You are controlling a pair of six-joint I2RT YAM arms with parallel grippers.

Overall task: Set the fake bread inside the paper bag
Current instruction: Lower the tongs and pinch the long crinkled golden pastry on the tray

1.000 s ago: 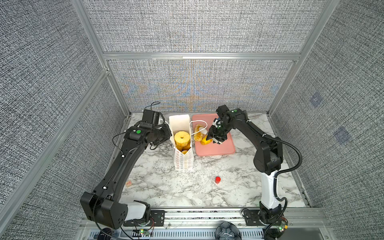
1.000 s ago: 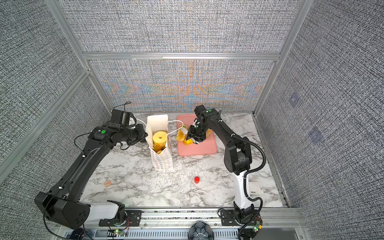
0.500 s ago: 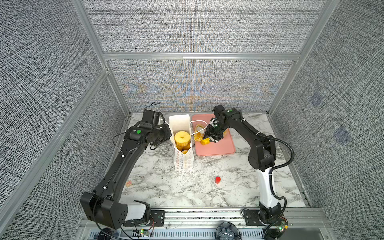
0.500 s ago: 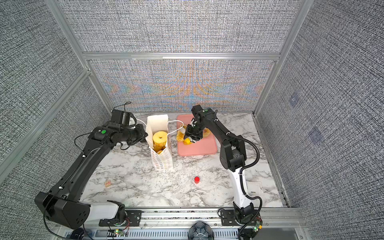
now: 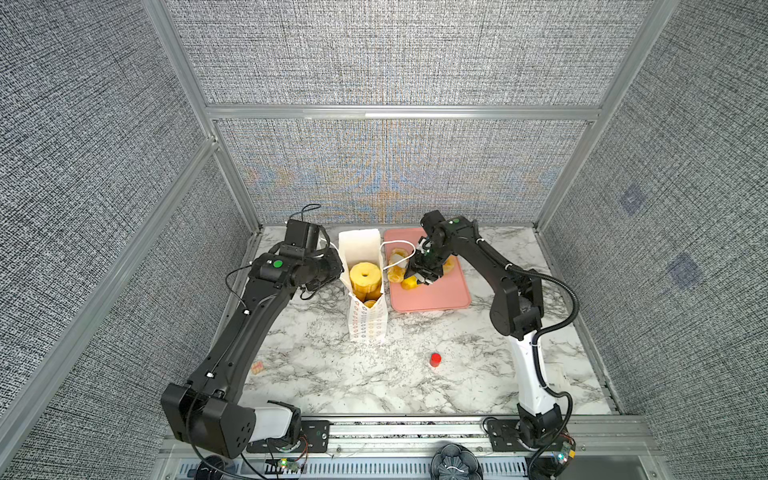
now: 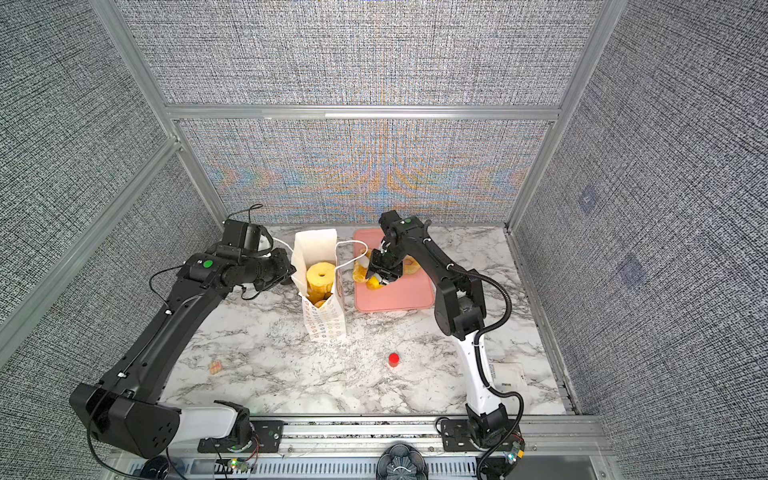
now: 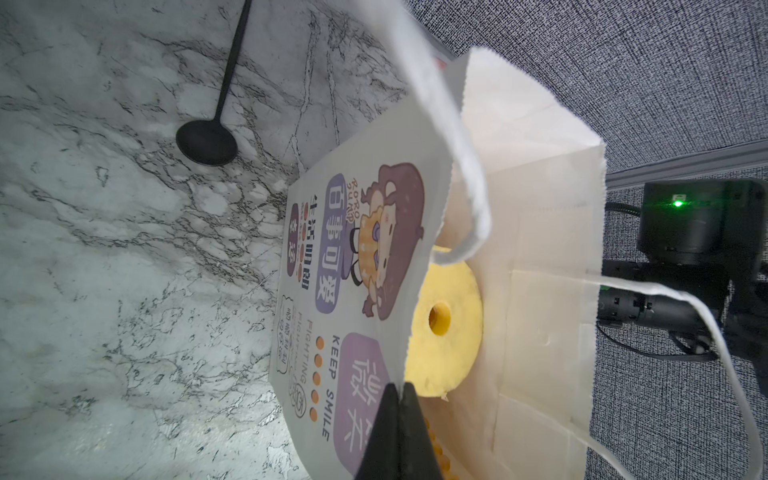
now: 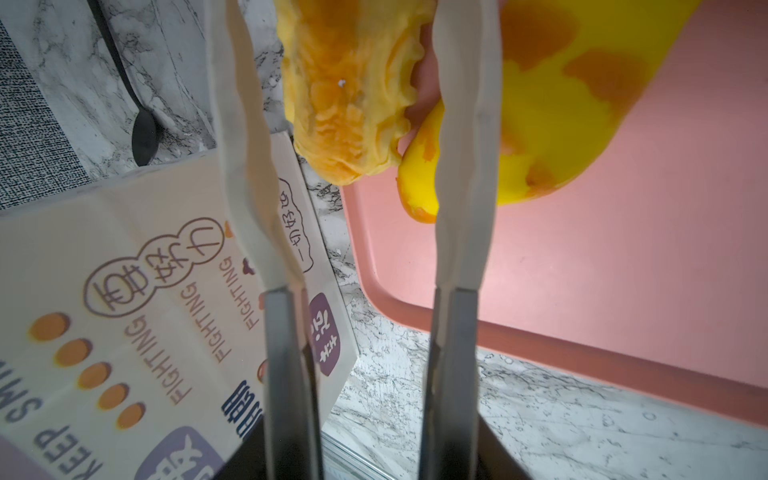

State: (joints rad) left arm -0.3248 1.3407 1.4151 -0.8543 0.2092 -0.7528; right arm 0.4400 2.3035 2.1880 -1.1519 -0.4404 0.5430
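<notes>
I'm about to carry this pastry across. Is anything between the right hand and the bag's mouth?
Yes. A white cord handle of the paper bag arches out over the pink tray, between the right hand and the mouth. Inside, a ring cake sits high, filling much of the opening.

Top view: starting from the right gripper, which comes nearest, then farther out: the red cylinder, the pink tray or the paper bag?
From the right gripper:
1. pink tray: directly beneath it.
2. paper bag: just to its left.
3. red cylinder: alone, toward the table's front.
</notes>
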